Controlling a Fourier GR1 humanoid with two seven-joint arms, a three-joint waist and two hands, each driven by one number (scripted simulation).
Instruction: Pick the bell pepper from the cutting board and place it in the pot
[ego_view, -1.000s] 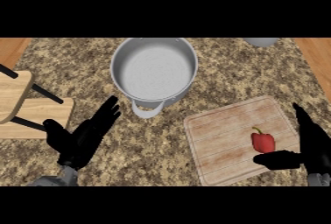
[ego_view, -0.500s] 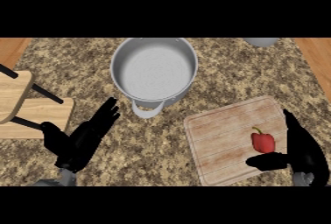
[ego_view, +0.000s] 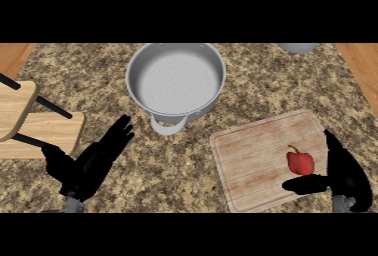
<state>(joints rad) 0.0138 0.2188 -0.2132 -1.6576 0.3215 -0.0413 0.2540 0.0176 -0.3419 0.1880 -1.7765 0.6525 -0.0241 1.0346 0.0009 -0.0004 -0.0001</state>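
While the small red bell pepper (ego_view: 300, 162) lies untouched on the pale wooden cutting board (ego_view: 251, 155), the step in hand is the approach to the grasp, so the task looks barely begun. The pepper sits on the board's half away from the round grey metal pot (ego_view: 175, 79), close to the board's outer edge and rather toward the robot's side. Its long axis runs roughly away from the robot, with the thin green stem pointing to the far side of the board and slightly toward the pot, and the blunt end facing the robot.

The black right hand (ego_view: 345, 175) stands just beside the pepper at the board's outer edge. Its fingers (ego_view: 336, 150) are together and gently curved past the pepper on the outside, while the thumb reaches in just under the blunt end, near it or perhaps touching; nothing is clasped.

My judgement is that the next move calls for bringing fingers and thumb together across the pepper's width, then lifting it and carrying it over the board's far corner to the pot, which stands beyond the board on the speckled granite counter (ego_view: 295, 85).

The black left hand (ego_view: 88, 165) rests open on the counter, on the robot's side of the pot and well apart from the board.
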